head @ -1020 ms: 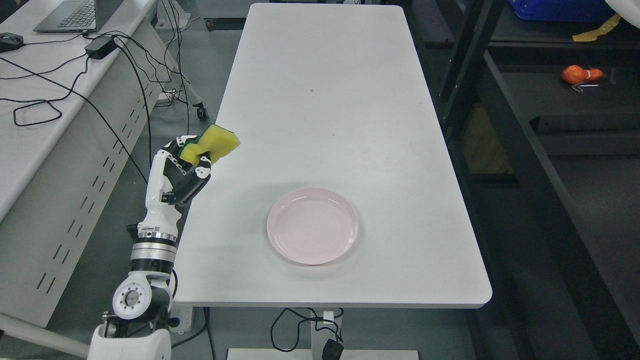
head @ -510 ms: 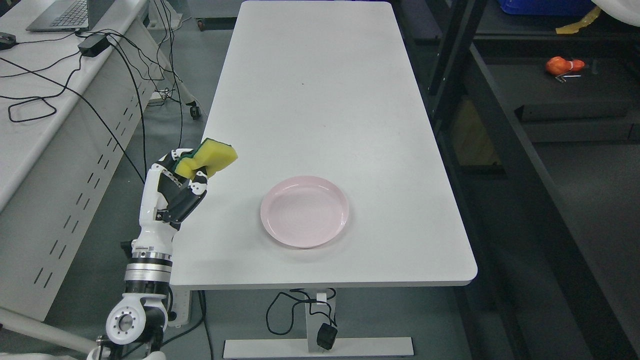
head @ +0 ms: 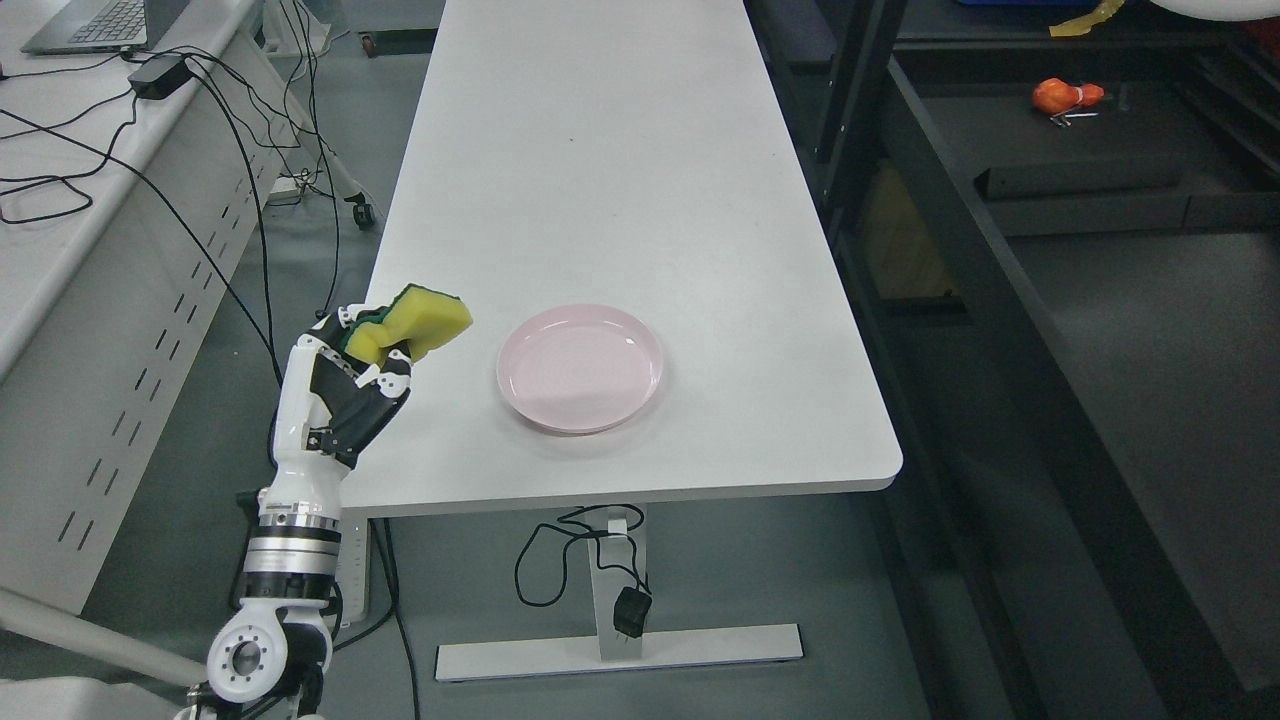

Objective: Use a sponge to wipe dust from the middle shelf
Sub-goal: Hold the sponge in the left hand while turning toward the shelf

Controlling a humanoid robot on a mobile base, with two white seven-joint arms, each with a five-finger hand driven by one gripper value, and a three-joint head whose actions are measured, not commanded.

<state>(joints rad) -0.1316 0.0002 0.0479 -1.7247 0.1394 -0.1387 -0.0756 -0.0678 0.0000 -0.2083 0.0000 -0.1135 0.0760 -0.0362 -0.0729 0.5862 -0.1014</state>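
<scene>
My left hand (head: pixel 365 350) is raised at the lower left, beside the left edge of the white table (head: pixel 620 180). Its fingers are curled around a yellow sponge (head: pixel 420 320) with a green scouring side, held above the table's front left corner. A dark metal shelf rack (head: pixel 950 250) stands to the right of the table, with a dark shelf board (head: pixel 1130 330) stretching toward me. My right hand is out of view.
A pink plate (head: pixel 580 366) lies near the table's front edge. An orange object (head: pixel 1065 95) rests on the rack's far shelf. A white desk (head: pixel 60 200) with a laptop, a power brick and cables stands at the left. Cables hang under the table.
The whole picture has shifted: the camera has moved back and to the right, so the table and plate sit higher and further left. My left hand still holds the sponge the same way.
</scene>
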